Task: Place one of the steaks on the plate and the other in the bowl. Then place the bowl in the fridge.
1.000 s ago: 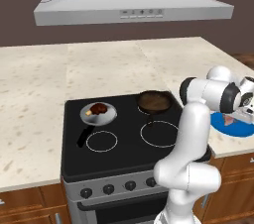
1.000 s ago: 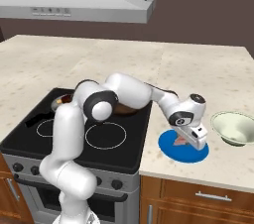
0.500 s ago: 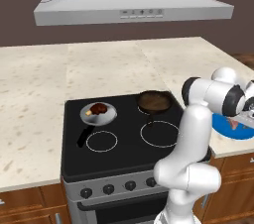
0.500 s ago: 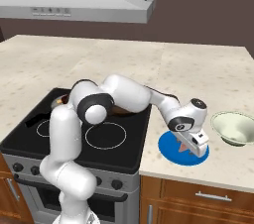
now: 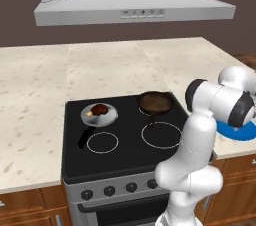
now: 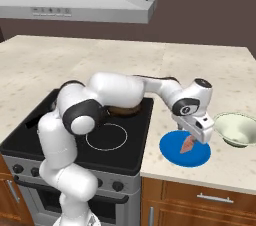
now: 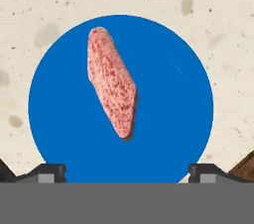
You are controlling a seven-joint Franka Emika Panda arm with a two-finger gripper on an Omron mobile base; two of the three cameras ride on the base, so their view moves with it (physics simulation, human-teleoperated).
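Hovering over blue plate [image 7: 168,134] with gripper [image 7: 127,171], jaws spread wide and empty; pinkish-red steak [image 7: 111,82] lying flat on plate. Probably soft, light, slick; best pinched across narrow middle. Brown steak [image 5: 100,109] sitting in silver pan [image 5: 109,117]; bowl [image 6: 240,129] beside plate

no readable text, labels or numbers anywhere

Both base views look forward and down over the stove [image 5: 125,140], while the hand view looks closely down on the plate [image 7: 178,119].
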